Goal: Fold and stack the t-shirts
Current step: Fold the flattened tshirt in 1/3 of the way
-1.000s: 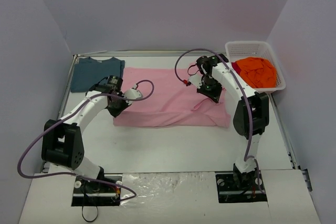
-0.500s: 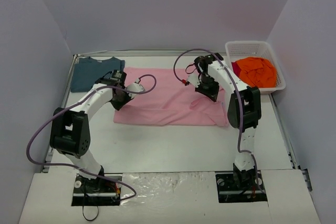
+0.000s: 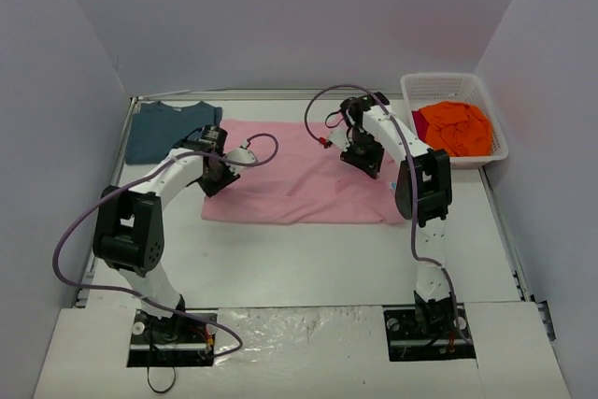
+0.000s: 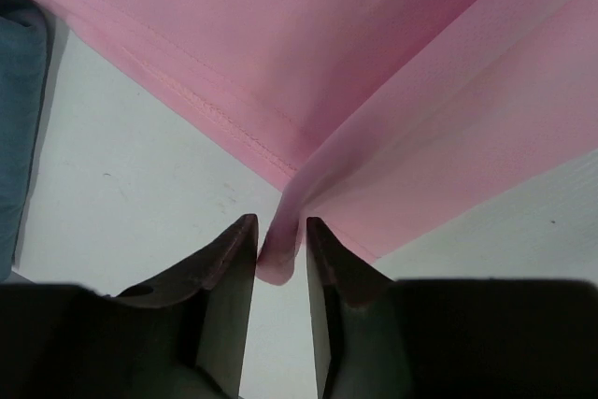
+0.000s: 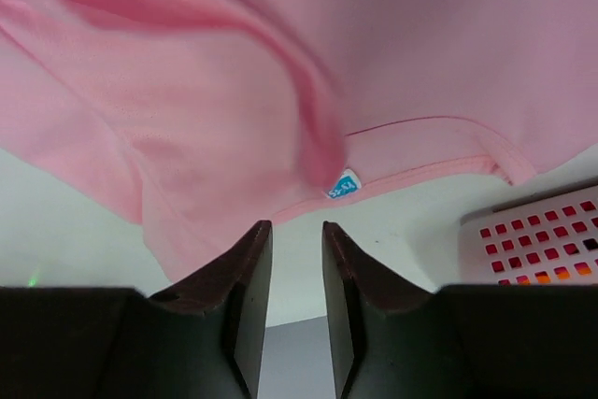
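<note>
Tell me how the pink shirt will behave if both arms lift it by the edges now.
The pink shirt will likely be floppy: it lies in soft folds in both wrist views. Its middle would probably sag between the grips. The thin hem between the left gripper fingers might slip free.

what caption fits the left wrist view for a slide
Left gripper, jaws slightly parted, with a pink t-shirt corner between its fingers, teal shirt at frame edge.

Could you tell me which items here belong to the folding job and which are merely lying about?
Job:
- light pink cotton t-shirt, spread flat mid-table
- dark teal-blue t-shirt, far left
- orange t-shirt, crumpled in the basket

Lying about:
- white plastic mesh basket
</note>
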